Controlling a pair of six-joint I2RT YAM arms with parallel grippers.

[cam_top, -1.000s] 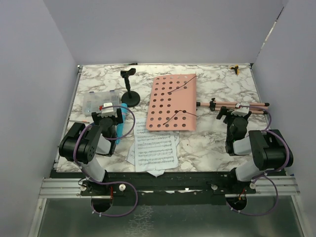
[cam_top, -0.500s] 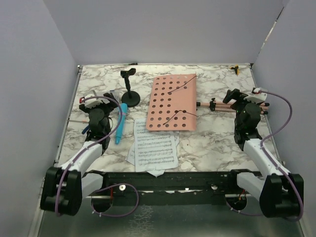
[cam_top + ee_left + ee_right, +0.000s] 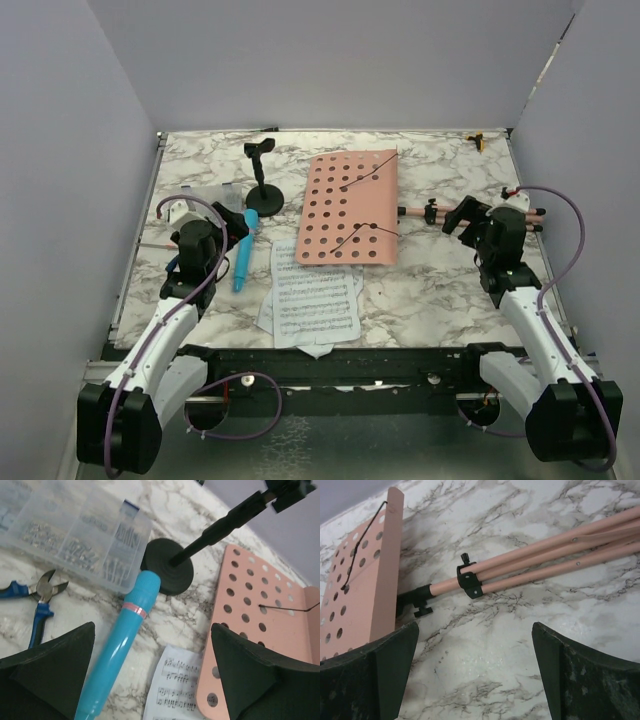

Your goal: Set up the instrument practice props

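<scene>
The pink music stand lies flat: its hole-punched panel (image 3: 345,210) is mid-table and its folded tripod legs (image 3: 438,211) point right. White sheet-music pages (image 3: 315,300) lie in front of the panel. The blue toy microphone (image 3: 243,255) lies left of the pages. The black mic stand (image 3: 264,196) is upright behind it. My left gripper (image 3: 228,225) is open above the microphone (image 3: 122,640), with the mic stand base (image 3: 167,572) and panel (image 3: 260,630) ahead. My right gripper (image 3: 470,222) is open and empty just in front of the tripod legs (image 3: 545,560) and their black clamp (image 3: 470,582).
A clear plastic compartment box (image 3: 75,535) sits at the far left, partly hidden by my left arm in the top view. Blue-handled pliers (image 3: 37,600) lie in front of it. A small yellow-and-black object (image 3: 480,141) sits at the back right corner. Grey walls enclose the table.
Both arms have drawn their elbows back and raised their grippers. The left gripper now hangs over the microphone. The right gripper has risen close to the tripod legs.
</scene>
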